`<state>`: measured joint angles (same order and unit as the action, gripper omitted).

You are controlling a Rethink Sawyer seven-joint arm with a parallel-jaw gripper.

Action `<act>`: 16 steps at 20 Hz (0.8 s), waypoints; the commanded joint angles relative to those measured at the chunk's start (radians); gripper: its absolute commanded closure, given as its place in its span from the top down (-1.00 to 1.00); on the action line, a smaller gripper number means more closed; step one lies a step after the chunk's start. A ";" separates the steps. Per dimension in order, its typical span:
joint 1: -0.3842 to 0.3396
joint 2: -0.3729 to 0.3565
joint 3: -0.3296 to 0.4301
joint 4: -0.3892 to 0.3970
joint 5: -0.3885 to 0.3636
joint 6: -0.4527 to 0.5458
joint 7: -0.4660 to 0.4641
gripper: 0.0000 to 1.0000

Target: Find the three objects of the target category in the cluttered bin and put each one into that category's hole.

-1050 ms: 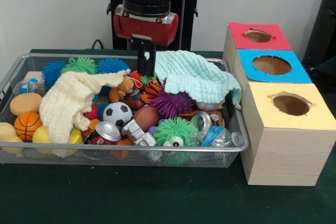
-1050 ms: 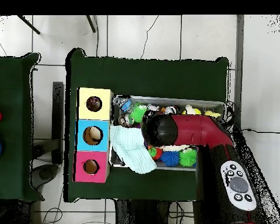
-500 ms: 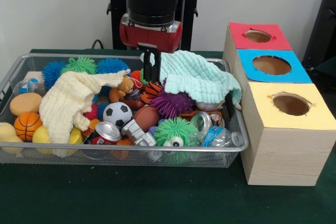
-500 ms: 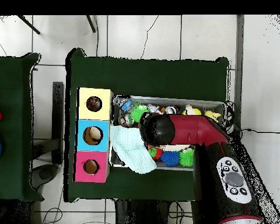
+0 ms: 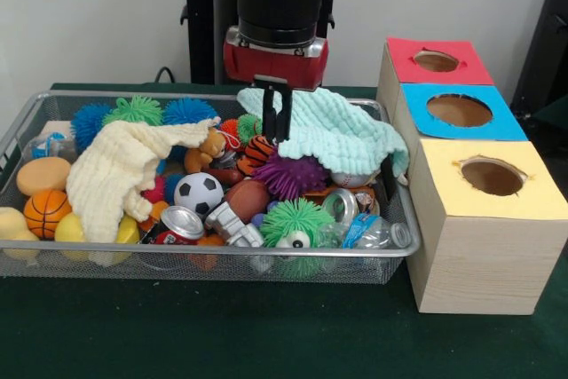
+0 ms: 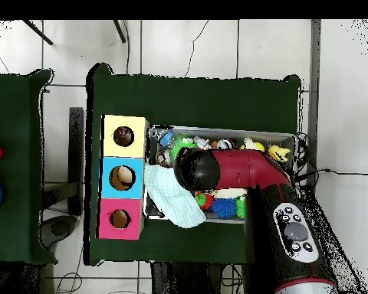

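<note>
The hand (image 5: 278,117), fingers narrow and holding nothing, hangs above the bin (image 5: 53,259) near the mint cloth (image 5: 333,130) edge. Likely risk: it snags that cloth instead of a toy. Beyond it: two cloths, three holed boxes (image 5: 484,246) beside the bin.

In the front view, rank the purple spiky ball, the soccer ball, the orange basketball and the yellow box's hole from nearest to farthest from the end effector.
1. Purple spiky ball: just below the end effector, mid-bin.
2. Soccer ball: lower left of it.
3. Yellow box's hole: off to the right, outside the bin.
4. Orange basketball: far left end of the bin.
</note>
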<state>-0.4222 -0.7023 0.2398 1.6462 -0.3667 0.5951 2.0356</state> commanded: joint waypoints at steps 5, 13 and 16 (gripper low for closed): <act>0.062 0.041 0.051 0.053 0.007 -0.069 0.051 -1.00; 0.086 0.100 0.030 0.017 -0.007 -0.088 0.054 -1.00; 0.090 0.126 0.014 -0.003 -0.029 -0.072 0.032 -1.00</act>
<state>-0.3333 -0.6643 0.2398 1.6462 -0.3657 0.5792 2.0356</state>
